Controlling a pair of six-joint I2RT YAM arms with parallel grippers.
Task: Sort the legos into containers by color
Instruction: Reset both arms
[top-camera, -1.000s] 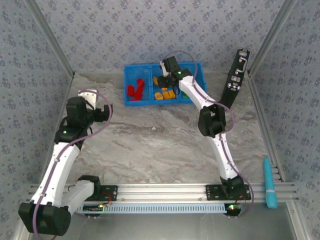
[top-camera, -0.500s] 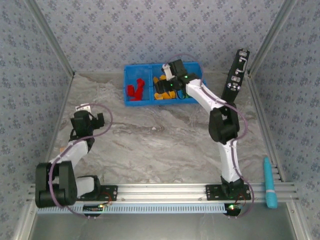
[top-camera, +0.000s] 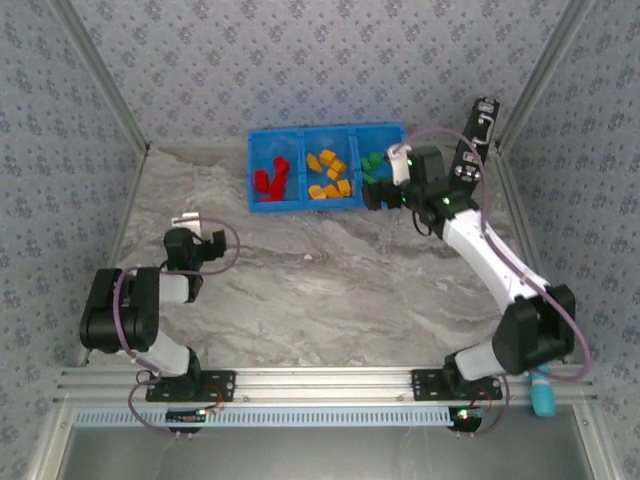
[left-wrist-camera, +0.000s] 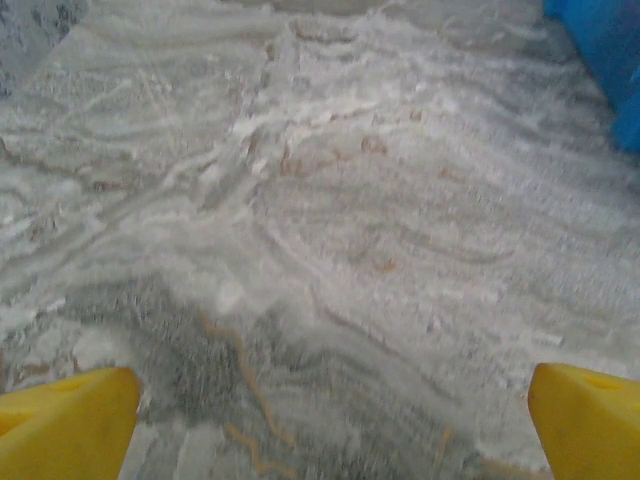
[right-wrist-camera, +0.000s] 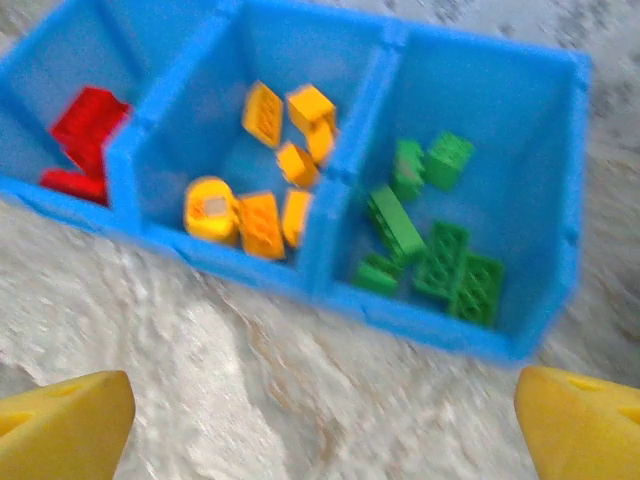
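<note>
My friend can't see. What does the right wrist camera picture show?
A blue bin on a marbled table holds red bricks left, orange-yellow bricks middle, green bricks right. The open right gripper hovers before it, empty.

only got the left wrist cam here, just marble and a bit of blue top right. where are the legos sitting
Observer: In the blue bin. The red legos are in its left compartment, the orange-yellow legos in the middle one and the green legos in the right one.
Operator: ok and the right gripper, is it holding one
Observer: No. The right gripper is open and empty, at the bin's near side by the green compartment.
</note>
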